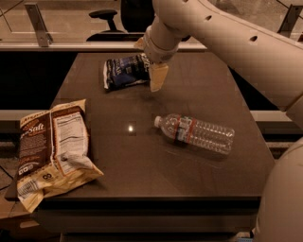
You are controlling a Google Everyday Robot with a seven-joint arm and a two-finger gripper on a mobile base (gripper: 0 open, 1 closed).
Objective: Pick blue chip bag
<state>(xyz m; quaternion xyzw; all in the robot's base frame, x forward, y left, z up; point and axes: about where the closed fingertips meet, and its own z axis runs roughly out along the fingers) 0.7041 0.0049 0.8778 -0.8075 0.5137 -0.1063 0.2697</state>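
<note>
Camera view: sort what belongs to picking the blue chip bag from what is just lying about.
Job: blue chip bag, far side of the table; gripper, at the bag's right end.
Lying about: brown chip bag, front left edge; water bottle, on its side, right of centre.

Dark table [142,160], office chair [106,14] behind.
</note>
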